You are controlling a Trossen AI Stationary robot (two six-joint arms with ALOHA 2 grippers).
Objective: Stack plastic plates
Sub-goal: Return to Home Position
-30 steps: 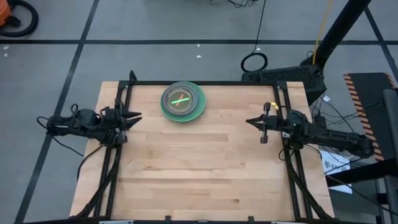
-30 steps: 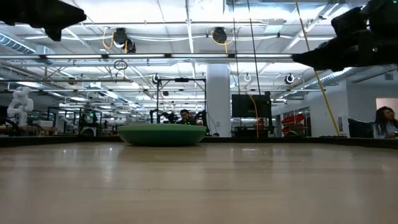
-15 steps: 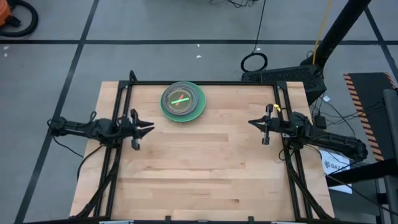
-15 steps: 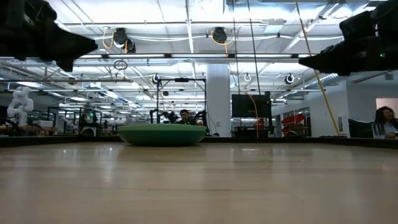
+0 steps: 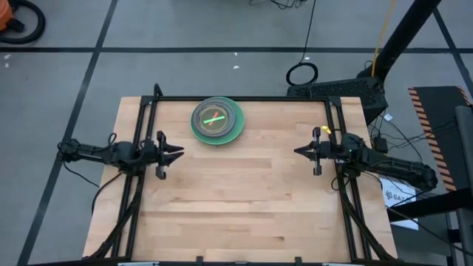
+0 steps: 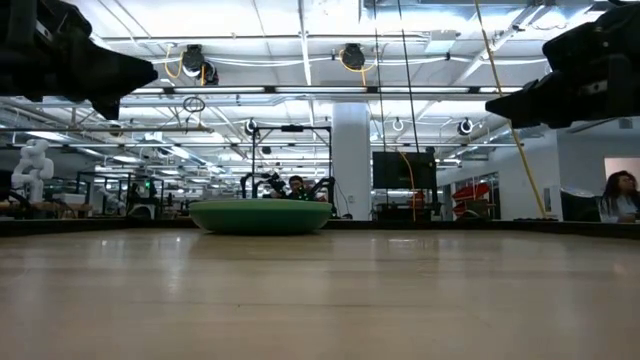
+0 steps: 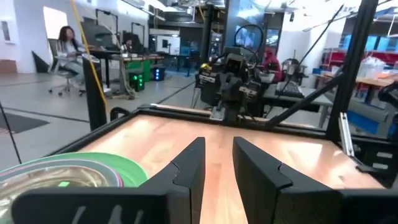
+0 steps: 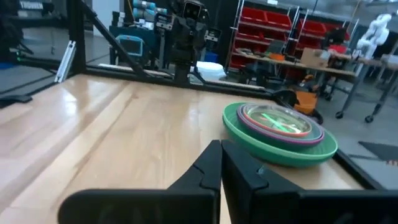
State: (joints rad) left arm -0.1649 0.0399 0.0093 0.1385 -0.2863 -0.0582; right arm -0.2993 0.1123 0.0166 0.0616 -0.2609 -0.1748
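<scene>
The plastic plates (image 5: 217,120) stand nested in one stack at the far middle of the table, the wide green plate at the bottom resting on the wood. Smaller pink-rimmed and clear ones lie inside it, with lime showing at the centre. The stack also shows in the low view (image 6: 260,215), the left wrist view (image 7: 68,177) and the right wrist view (image 8: 280,130). My left gripper (image 5: 179,153) hovers at the table's left side, its fingers a narrow gap apart (image 7: 217,155), empty. My right gripper (image 5: 297,151) hovers at the right side, shut (image 8: 221,155), empty. Both point toward the table's middle.
A black frame rail (image 5: 236,99) runs along the far edge behind the stack, and side rails (image 5: 140,133) run under each arm. Bare wood (image 5: 236,199) lies between the grippers and toward the near edge. People sit in the room beyond the table (image 6: 620,195).
My left gripper has gone from the left edge toward the table's right and a little toward the near edge, and has come lower. My right gripper has shifted a little toward the near edge. The stack has not moved.
</scene>
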